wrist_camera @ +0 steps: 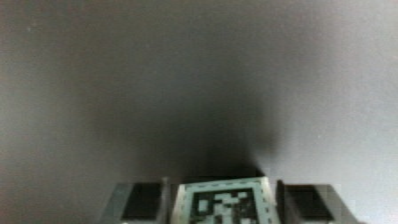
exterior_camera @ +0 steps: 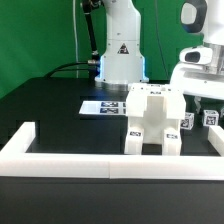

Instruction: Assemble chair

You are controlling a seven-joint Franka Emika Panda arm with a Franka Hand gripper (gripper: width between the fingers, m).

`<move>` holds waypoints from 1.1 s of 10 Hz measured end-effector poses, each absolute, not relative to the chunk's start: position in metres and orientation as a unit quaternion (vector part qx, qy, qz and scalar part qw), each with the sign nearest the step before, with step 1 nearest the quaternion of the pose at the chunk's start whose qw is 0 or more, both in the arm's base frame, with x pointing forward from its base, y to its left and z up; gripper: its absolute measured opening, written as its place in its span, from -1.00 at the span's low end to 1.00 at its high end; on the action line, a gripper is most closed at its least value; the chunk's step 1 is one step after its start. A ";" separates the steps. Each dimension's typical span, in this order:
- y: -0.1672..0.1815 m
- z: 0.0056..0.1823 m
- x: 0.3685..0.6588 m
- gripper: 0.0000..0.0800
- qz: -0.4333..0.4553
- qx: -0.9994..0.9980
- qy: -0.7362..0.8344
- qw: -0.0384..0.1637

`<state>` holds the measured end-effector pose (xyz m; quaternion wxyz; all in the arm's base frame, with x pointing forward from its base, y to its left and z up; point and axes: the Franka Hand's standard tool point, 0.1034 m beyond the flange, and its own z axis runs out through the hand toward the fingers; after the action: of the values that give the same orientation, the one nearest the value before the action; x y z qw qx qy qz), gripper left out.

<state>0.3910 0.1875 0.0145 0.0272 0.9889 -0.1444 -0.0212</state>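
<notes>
The marker board [exterior_camera: 100, 105] lies on the table [exterior_camera: 50, 110] at the exterior view's left of the half-built chair [exterior_camera: 152, 122], which stands mid-table. Farther to that view's right, the fingers [wrist_camera: 139, 203] clench a small tagged chair part [wrist_camera: 221, 205]: likely light, rigid, slick plastic, best pinched across flat faces.

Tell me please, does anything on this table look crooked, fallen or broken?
Nothing stands out. The partly built chair stands upright inside the barrier wall, the marker board lies flat, and the end effector is shut on a tagged part.
</notes>
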 end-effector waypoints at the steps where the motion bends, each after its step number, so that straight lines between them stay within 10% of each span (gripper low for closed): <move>1: 0.191 0.030 0.389 -0.28 -0.032 0.989 -0.144 0.024; 8: 0.151 0.138 0.438 -0.28 -0.020 0.993 -0.110 -0.032; 11: 0.136 0.145 0.459 -0.28 -0.016 0.994 -0.103 -0.033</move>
<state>0.4586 0.1358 0.1454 -0.0334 0.9939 -0.1035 -0.0159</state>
